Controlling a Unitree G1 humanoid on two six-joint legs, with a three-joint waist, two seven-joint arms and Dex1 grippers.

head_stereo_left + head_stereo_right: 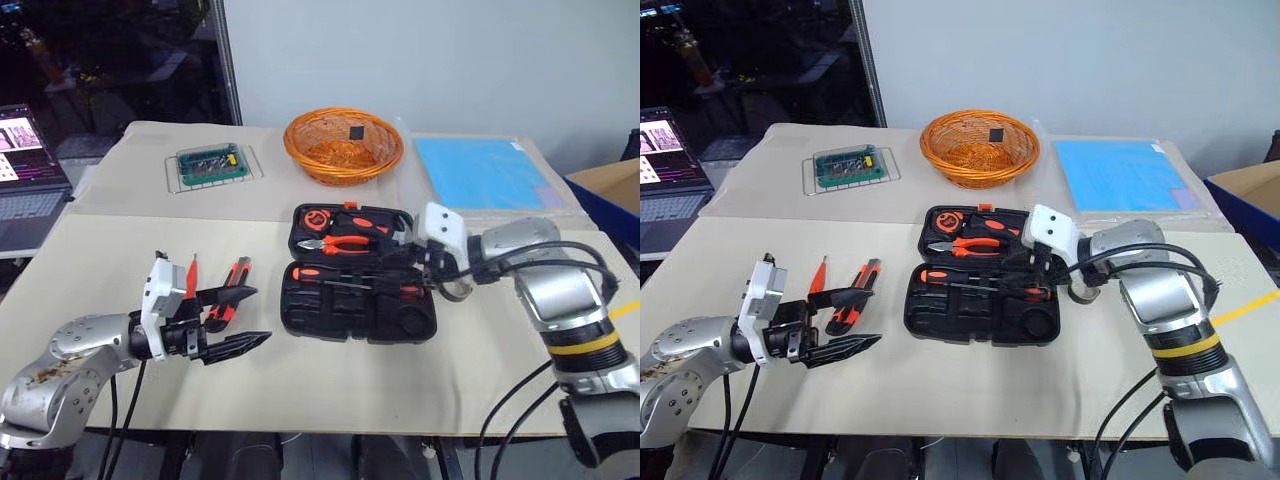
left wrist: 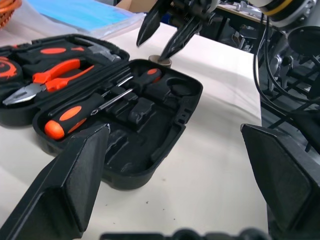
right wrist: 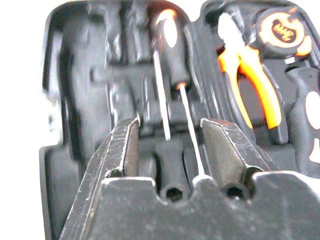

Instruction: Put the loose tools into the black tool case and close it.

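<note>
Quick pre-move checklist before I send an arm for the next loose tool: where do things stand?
1. Black tool case open: ok.
2. Two black-and-orange screwdrivers seated in the case: ok.
3. Right gripper empty, fingers apart: ok.
4. Left gripper open, empty: ok.
5. Utility knife and small orange screwdriver lie on the table by the left gripper: not ok.
6. Grey tape roll on the table beside the case: not ok.

Matt black plastic case (image 1: 330, 315), wicker basket (image 1: 343, 145)
</note>
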